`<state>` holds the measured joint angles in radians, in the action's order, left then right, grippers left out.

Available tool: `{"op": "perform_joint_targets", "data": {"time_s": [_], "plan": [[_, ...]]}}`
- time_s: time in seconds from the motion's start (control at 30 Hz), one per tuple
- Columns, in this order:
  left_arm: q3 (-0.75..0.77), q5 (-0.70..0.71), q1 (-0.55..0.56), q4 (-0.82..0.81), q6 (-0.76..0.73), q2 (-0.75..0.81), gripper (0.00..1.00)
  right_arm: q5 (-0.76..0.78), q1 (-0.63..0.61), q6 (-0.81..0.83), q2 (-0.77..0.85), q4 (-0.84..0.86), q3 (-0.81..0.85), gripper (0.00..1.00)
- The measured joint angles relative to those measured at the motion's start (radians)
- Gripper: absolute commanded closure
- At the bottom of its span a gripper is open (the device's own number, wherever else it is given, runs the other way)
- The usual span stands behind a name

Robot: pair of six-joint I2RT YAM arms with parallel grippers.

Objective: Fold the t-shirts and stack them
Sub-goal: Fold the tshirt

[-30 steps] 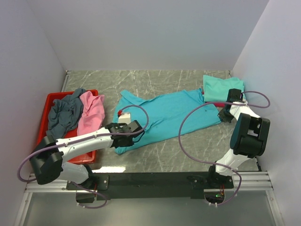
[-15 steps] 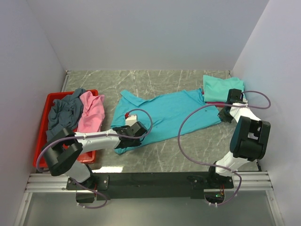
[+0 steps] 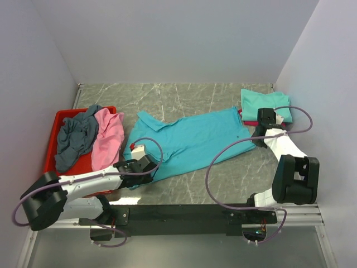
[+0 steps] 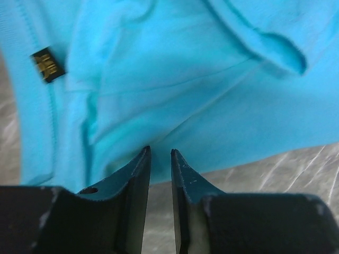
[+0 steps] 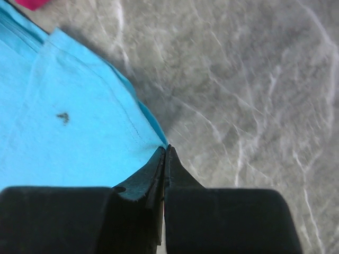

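The turquoise collared shirt [image 3: 189, 139] lies spread flat across the middle of the table, collar at the left. My left gripper [image 3: 148, 167] is at its lower left edge. In the left wrist view the gripper [image 4: 159, 151] has its jaws almost together, with turquoise cloth [image 4: 201, 79] just beyond the tips. My right gripper [image 3: 256, 137] is shut on the shirt's right hem corner. The right wrist view shows the gripper [image 5: 165, 148] with its jaws closed on that hem [image 5: 69, 132]. The mint-green shirt [image 3: 262, 100] lies folded at the back right on a crimson one [image 3: 248, 119].
The red tray [image 3: 58, 115] at the left holds the crumpled slate-grey shirt [image 3: 75, 137] and the pink shirt [image 3: 109, 139]. Walls close in the left, back and right sides. Bare marble tabletop [image 3: 223, 178] shows in front of the turquoise shirt.
Both grippers have moved left and the turquoise shirt has slid left with them. The left gripper has pulled back toward the near left, and the shirt's right edge has left the folded stack.
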<state>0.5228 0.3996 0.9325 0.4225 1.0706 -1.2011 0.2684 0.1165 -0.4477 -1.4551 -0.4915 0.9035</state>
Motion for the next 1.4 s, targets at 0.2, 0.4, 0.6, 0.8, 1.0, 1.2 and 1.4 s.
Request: {"op": "perform_joint_targets", "data": {"time_s": [0.2, 0.4, 0.6, 0.8, 1.0, 1.2, 1.4], "plan": [[-0.002, -0.002, 0.0, 0.103, -0.003, 0.093, 0.72, 0.054, -0.05, -0.011, 0.071, -0.05, -0.014, 0.75], [0.072, -0.002, 0.0, 0.131, -0.037, 0.098, 0.72, 0.116, -0.217, -0.026, 0.133, -0.117, 0.034, 0.53], [0.143, -0.013, 0.0, 0.026, -0.097, -0.029, 0.73, 0.071, -0.291, -0.032, 0.131, -0.08, 0.04, 0.5], [0.191, -0.002, 0.0, -0.023, -0.145, -0.148, 0.72, -0.024, -0.327, -0.05, 0.042, 0.002, -0.008, 0.51], [0.23, 0.039, -0.014, -0.031, -0.172, -0.168, 0.5, -0.14, -0.446, -0.071, 0.035, 0.074, -0.051, 0.5], [0.171, 0.031, -0.142, -0.08, -0.167, -0.071, 0.45, -0.227, -0.654, -0.096, 0.01, 0.155, -0.023, 0.5], [0.1, -0.023, -0.248, -0.142, -0.163, 0.014, 0.43, -0.256, -0.816, -0.098, -0.162, 0.209, 0.145, 0.5]]}}
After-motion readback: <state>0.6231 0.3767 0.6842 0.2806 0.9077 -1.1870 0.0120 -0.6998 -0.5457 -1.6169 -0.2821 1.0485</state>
